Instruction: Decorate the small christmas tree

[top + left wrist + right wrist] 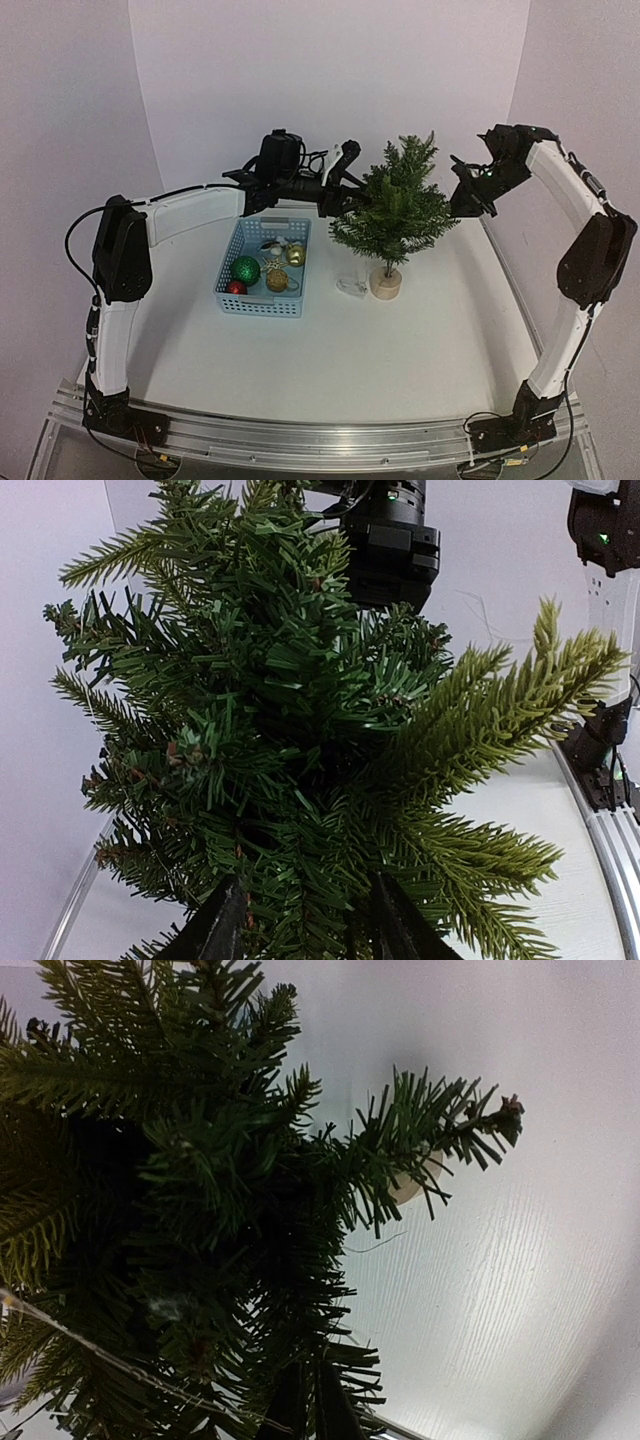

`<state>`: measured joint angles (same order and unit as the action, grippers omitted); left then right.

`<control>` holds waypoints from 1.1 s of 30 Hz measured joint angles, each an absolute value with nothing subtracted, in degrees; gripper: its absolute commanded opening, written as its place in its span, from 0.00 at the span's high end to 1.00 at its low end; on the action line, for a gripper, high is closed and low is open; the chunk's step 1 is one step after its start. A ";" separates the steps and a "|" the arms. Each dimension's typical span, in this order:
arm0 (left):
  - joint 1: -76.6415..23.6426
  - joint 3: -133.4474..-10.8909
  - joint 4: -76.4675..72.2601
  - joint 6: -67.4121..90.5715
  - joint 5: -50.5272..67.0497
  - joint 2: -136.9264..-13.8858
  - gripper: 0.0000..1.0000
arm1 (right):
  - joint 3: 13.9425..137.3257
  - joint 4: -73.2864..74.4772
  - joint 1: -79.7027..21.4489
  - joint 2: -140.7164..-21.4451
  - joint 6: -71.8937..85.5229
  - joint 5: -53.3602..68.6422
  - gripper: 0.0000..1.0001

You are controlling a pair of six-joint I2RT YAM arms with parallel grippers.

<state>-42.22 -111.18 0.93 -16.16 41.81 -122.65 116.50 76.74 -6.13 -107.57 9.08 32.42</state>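
Observation:
The small christmas tree [395,205] stands on its round wooden base [385,283], right of the blue basket [262,268]. My left gripper [350,197] is pushed into the tree's left side. In the left wrist view [305,925] its fingers [222,927] are spread, with green branches [300,730] between them. My right gripper [460,192] is at the tree's right side. In the right wrist view [312,1400] its fingers are pressed together among the needles, and a thin light wire [120,1365] runs to them. The base [410,1185] shows behind a branch.
The basket holds a green ball [245,270], a red ball [236,288] and gold ornaments [277,280]. A small clear pack [350,286] lies on the white table [400,350] beside the tree base. White walls close the back and sides.

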 measured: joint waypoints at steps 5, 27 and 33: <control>-42.22 -111.18 0.93 -16.16 41.74 -122.65 0.59 | 115.07 75.86 -6.13 -108.18 10.40 34.19 0.74; -41.36 -112.41 2.31 -16.39 40.77 -122.65 0.54 | 118.09 74.19 -6.13 -100.00 11.67 22.08 0.25; -40.55 -115.97 6.35 -17.29 41.63 -122.65 0.41 | 121.11 73.36 -6.13 -98.32 11.94 16.61 0.19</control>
<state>-40.55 -115.97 6.35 -17.29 41.63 -122.65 121.11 73.36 -6.13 -98.32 11.94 16.61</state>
